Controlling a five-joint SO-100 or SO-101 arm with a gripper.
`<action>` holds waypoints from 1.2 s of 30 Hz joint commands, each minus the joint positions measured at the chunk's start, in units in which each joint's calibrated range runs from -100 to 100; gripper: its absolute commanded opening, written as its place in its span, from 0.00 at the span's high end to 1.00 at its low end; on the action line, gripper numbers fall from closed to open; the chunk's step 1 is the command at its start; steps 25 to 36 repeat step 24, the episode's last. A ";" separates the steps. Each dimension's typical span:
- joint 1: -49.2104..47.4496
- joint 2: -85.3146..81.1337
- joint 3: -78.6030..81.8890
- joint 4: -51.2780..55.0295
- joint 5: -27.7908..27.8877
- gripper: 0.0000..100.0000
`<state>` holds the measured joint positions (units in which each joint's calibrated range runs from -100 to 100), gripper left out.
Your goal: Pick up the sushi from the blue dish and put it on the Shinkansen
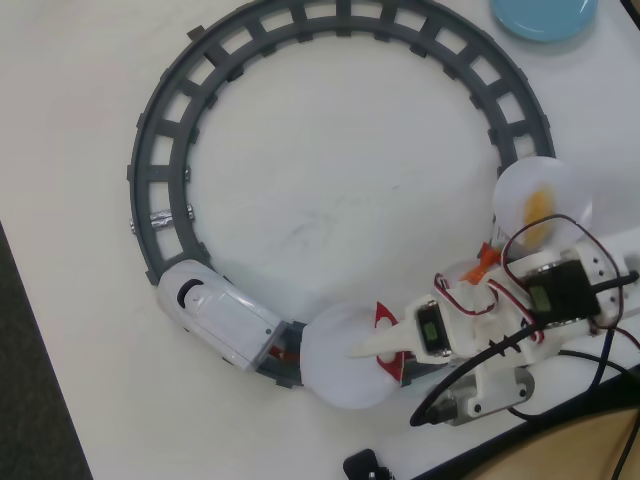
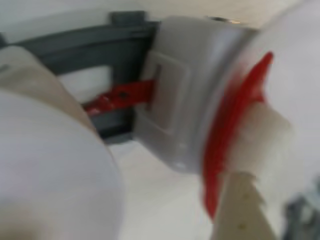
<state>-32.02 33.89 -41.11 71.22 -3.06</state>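
Overhead view: your gripper (image 1: 385, 345) hangs over the white plate (image 1: 345, 357) just behind the Shinkansen (image 1: 218, 318) nose car, and the sushi (image 1: 386, 316) sits at the plate's edge between the fingers — you seem to be gripping it, though it's blurry. Bring it nearer the plate's middle before you let go. The arm reaches in low from the lower right. The blue dish (image 1: 545, 18) is far off.

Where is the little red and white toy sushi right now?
In the overhead view, the red-topped toy sushi sits low and right of centre, at the edge of the white round plate behind the white bullet train, by the gripper.
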 commanded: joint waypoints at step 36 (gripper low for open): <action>58.16 -26.67 41.92 14.66 1.07 0.58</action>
